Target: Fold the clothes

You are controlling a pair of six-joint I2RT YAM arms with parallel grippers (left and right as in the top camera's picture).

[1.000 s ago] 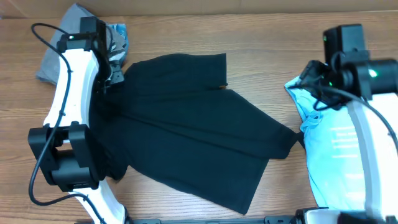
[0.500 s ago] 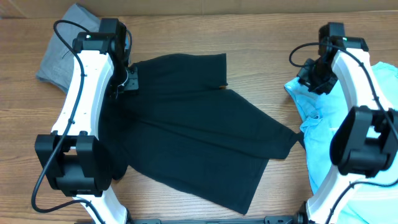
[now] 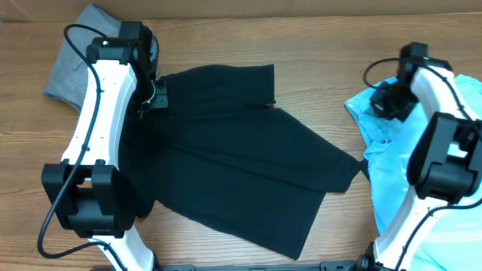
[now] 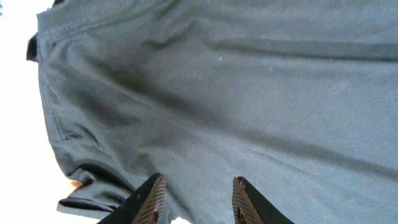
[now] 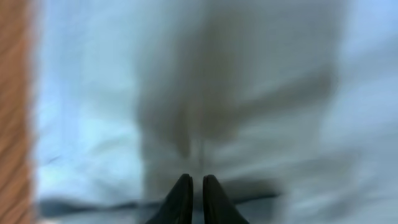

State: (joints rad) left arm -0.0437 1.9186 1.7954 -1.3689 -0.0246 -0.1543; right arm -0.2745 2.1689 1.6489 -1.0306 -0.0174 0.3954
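The black T-shirt [image 3: 241, 165] lies spread out, partly folded, in the middle of the table. My left gripper [image 3: 154, 96] hovers over its far left corner near a sleeve. In the left wrist view, the left gripper [image 4: 199, 183] is open, with the black cloth [image 4: 249, 93] filling the view behind its fingers. The light-blue T-shirt [image 3: 384, 173] lies at the right. My right gripper [image 3: 385, 105] hangs over its far edge. The right wrist view is blurred. There the right gripper [image 5: 197, 183] is shut above pale blue cloth [image 5: 93, 124], with nothing seen between its fingers.
A grey garment [image 3: 68, 75] lies at the far left corner, partly under the left arm. Bare wooden table [image 3: 316, 68] shows between the two shirts and along the far edge. The right arm's base stands on the blue shirt's near side.
The right arm has swung down over the light-blue shirt and its jaws have closed. The left arm shifted slightly right early on, then held still, its jaws narrowing a little.
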